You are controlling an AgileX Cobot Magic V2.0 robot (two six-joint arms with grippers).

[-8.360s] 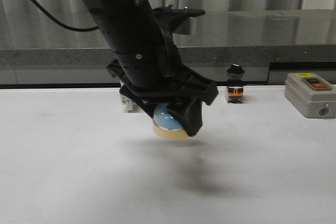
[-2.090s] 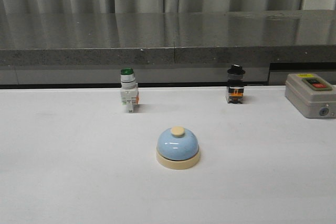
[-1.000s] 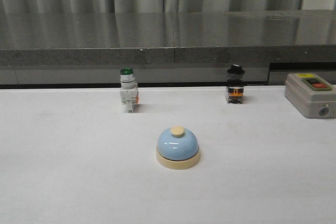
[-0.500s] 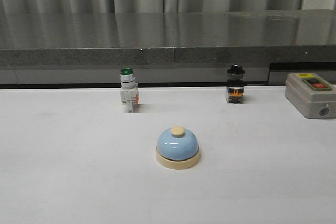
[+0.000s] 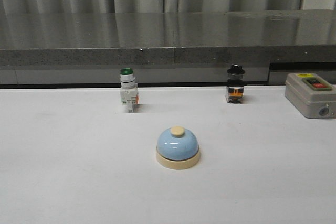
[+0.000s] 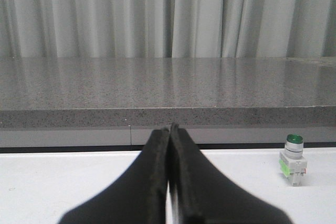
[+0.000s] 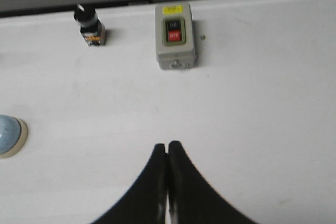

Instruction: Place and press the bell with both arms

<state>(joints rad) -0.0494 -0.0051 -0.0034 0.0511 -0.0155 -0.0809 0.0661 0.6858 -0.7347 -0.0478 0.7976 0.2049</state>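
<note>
Lab bench: white table (image 5: 63, 182), industrial switches (image 5: 128, 96).

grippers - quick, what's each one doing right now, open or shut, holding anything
Left tool: shut, holding nothing.
Right tool: shut, holding nothing; the bell sits free on the table.

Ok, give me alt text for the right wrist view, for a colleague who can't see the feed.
The right claw, shut and empty, hangs above a white table. Beyond it lies a grey switch box with a red button, and beside that a black-knobbed switch. The pale-blue bell is cut off at the picture's edge.
</note>
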